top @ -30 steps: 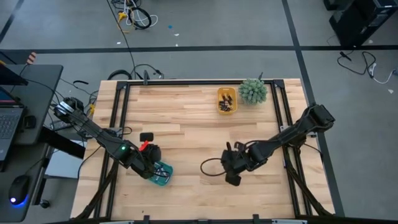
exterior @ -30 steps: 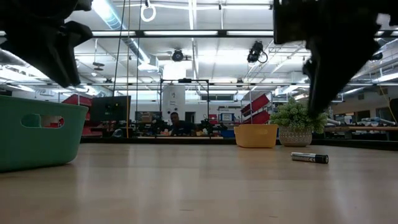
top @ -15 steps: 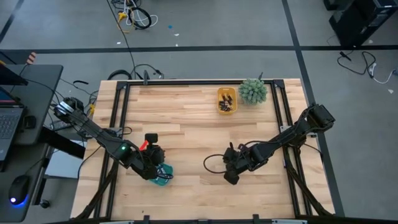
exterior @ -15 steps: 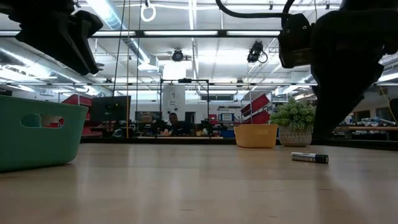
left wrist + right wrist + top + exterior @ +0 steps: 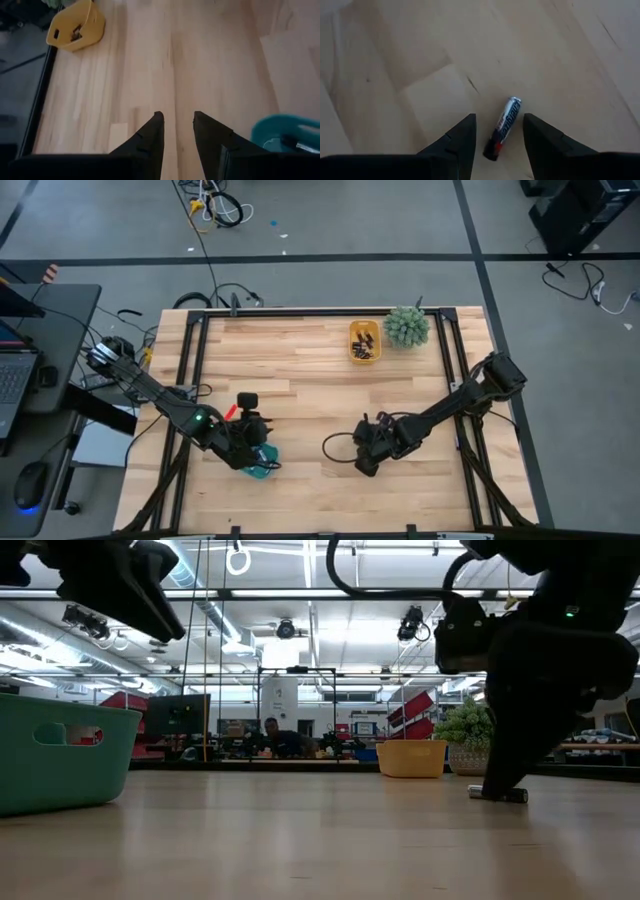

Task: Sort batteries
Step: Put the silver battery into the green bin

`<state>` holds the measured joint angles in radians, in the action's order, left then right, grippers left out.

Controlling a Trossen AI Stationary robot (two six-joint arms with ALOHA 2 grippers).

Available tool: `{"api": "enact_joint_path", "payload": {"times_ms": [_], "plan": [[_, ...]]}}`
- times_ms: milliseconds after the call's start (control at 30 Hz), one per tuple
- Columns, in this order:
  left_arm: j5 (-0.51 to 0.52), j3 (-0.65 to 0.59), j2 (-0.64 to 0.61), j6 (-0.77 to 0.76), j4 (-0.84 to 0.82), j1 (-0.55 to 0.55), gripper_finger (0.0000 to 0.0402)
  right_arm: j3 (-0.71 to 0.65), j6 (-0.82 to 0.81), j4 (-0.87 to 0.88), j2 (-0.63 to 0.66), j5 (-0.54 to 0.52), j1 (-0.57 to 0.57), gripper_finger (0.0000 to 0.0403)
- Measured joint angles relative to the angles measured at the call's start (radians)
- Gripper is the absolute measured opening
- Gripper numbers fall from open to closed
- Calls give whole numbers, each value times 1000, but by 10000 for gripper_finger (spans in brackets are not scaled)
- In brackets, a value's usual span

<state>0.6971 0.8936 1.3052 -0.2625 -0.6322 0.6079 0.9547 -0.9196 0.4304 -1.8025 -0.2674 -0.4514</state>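
A battery (image 5: 503,128) is seen lying on the table (image 5: 310,370), framed between the spread fingers of the right gripper (image 5: 499,131) without being gripped. The left gripper (image 5: 176,129), narrowly parted and empty, is held above the teal tray (image 5: 262,461).

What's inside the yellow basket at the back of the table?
The yellow basket holds a small pile of dark batteries. They lie jumbled together, so I cannot count them or see what is underneath. From table height its wall hides everything inside.
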Motion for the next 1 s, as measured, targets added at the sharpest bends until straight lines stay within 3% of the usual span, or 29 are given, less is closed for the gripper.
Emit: {"api": "enact_joint_path", "payload": {"times_ms": [200, 433, 567, 700, 867, 1000], "plan": [[13, 0, 0, 51, 39, -12, 103, 6, 15, 4, -45, -12, 0, 126], [20, 0, 0, 143, 137, -44, 103, 3, 135, 2, -47, -40, 13, 15], [20, -17, 0, 275, 254, -64, 103, -3, 180, -43, -50, -89, 22, 12], [-28, -82, 0, 361, 423, -88, 103, -7, 264, -211, -65, -203, 23, 8], [-170, -174, 0, 363, 599, -123, 103, -8, 409, -444, -67, -258, 33, 5], [-223, -244, 0, 359, 746, -141, 103, -8, 547, -612, -66, -272, 48, 5]]}}
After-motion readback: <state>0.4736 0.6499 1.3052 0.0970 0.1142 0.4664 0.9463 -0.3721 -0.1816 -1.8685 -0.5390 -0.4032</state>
